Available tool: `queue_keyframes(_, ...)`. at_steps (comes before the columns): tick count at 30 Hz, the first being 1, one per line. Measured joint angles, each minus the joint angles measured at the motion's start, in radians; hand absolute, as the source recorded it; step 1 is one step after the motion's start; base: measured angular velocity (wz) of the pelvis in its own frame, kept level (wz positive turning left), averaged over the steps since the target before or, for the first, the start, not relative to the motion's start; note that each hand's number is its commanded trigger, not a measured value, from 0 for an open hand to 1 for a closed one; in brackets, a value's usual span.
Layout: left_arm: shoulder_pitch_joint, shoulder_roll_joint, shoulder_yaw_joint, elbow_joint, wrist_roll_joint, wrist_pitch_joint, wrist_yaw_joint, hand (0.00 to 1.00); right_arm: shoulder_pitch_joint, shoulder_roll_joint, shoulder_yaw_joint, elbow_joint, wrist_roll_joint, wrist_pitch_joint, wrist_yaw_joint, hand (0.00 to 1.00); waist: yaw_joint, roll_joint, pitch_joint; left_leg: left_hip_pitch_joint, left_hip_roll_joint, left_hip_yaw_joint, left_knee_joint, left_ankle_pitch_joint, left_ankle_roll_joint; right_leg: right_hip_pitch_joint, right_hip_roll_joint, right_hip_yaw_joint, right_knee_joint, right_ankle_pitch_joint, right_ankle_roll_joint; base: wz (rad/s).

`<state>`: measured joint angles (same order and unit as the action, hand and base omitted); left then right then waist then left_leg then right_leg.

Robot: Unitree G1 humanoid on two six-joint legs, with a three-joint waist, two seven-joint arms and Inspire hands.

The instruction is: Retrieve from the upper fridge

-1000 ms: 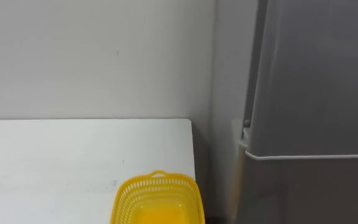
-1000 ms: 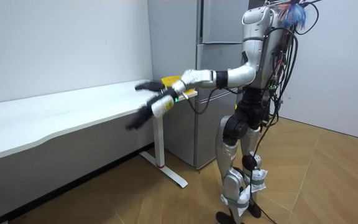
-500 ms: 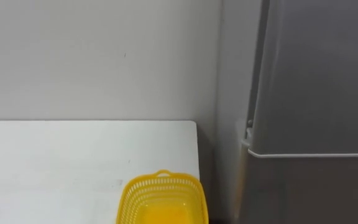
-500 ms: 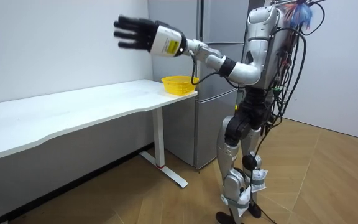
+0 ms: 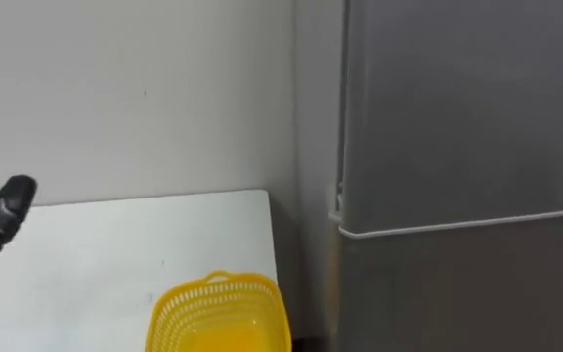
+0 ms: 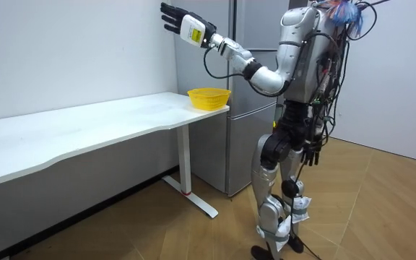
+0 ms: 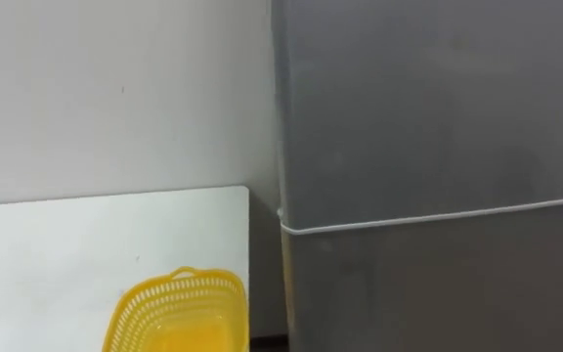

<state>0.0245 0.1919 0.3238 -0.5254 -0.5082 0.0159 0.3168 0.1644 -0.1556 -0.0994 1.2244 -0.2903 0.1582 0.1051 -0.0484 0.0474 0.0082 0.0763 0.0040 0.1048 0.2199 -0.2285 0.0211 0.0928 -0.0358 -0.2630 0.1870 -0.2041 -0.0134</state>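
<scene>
your left hand [image 6: 183, 19] has swung in from over the table [image 6: 85, 123] toward the fridge [image 5: 467, 284]. half a second ago it was up high and well out to the room view's left. a second ago both hands were low by the table's end. now it is raised at the height of the upper door [image 5: 457, 108]. in the room view it is near that door's edge but, as far as i can judge, not touching it. its fingers are straight and spread, and it has hold of nothing. in the left eye view one dark fingertip pokes in at the left edge, in front of the wall [image 5: 135, 88].

the head has turned too. the fridge takes up more of both eye views than before, and that shift is the camera's, not the things'. the basket [image 5: 218, 313] sits where it did, at the table's end nearest the fridge, and what shows of its inside looks empty.

your right hand [image 6: 311, 153] seems to hang by the hip on the room view's right. its state i cannot tell.

what this means for you: this is the reach for the door, and the retrieve has not begun. both doors are shut, so whatever you are to fetch is hidden behind the upper one, and i cannot see it. next you need a hold on that door's edge. i can make out no handle, so watch which side swings.
</scene>
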Motion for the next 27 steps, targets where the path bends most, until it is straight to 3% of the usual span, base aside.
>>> queue_keyframes(3, -0.027, 0.000, -0.053, 0.000, -0.002, 0.028, -0.045, 0.00, -0.016, 0.000, 0.001, 0.023, 0.000, 0.011, 0.008, 0.00, -0.010, 0.003, -0.0021, -0.012, -0.001, 0.002, 0.000, 0.000, 0.000, -0.010, 0.000, 0.007, 0.005, 0.000, 0.000, -0.05)
queue_keyframes(6, -0.042, 0.000, -0.096, 0.000, -0.012, 0.034, -0.092, 0.00, -0.024, -0.001, 0.003, 0.029, 0.004, 0.019, 0.008, 0.00, -0.019, 0.000, -0.0015, -0.012, 0.000, 0.002, -0.001, 0.001, 0.000, -0.009, 0.001, 0.010, 0.007, 0.000, 0.000, 0.00)
queue_keyframes(9, -0.042, 0.000, -0.137, 0.000, -0.013, 0.068, -0.166, 0.00, -0.024, -0.003, 0.013, 0.028, 0.001, 0.020, 0.007, 0.00, -0.032, -0.005, -0.0030, -0.011, 0.001, 0.015, -0.008, 0.001, 0.000, -0.011, 0.001, 0.015, 0.007, 0.000, 0.000, -0.06)
queue_keyframes(11, -0.042, 0.000, -0.145, 0.000, -0.015, 0.081, -0.203, 0.00, -0.024, -0.002, 0.015, 0.026, 0.001, 0.027, 0.008, 0.00, -0.031, -0.008, -0.0038, -0.011, 0.003, 0.026, -0.009, 0.001, 0.000, -0.016, 0.001, 0.019, 0.007, -0.001, 0.000, -0.09)
queue_keyframes(15, -0.057, 0.009, -0.150, 0.000, -0.124, 0.105, -0.267, 0.00, -0.025, -0.004, 0.034, 0.019, 0.001, 0.041, 0.007, 0.00, -0.028, -0.009, -0.0051, -0.012, 0.004, 0.030, -0.010, 0.001, 0.000, -0.020, 0.003, 0.026, 0.003, 0.000, 0.000, -0.03)
queue_keyframes(20, -0.071, 0.024, -0.154, 0.000, -0.208, 0.113, -0.318, 0.00, -0.026, -0.008, 0.037, 0.017, 0.002, 0.041, 0.005, 0.00, -0.026, -0.004, -0.0079, -0.010, 0.005, 0.041, -0.015, 0.001, 0.000, -0.025, 0.005, 0.036, 0.002, 0.000, 0.000, -0.05)
queue_keyframes(27, -0.099, 0.024, -0.160, 0.000, -0.207, 0.136, -0.358, 0.00, -0.031, -0.010, 0.037, -0.002, 0.001, 0.042, 0.002, 0.00, -0.027, 0.001, -0.0068, -0.005, 0.005, 0.049, -0.016, 0.001, 0.000, -0.024, 0.004, 0.041, 0.000, 0.000, 0.000, -0.03)
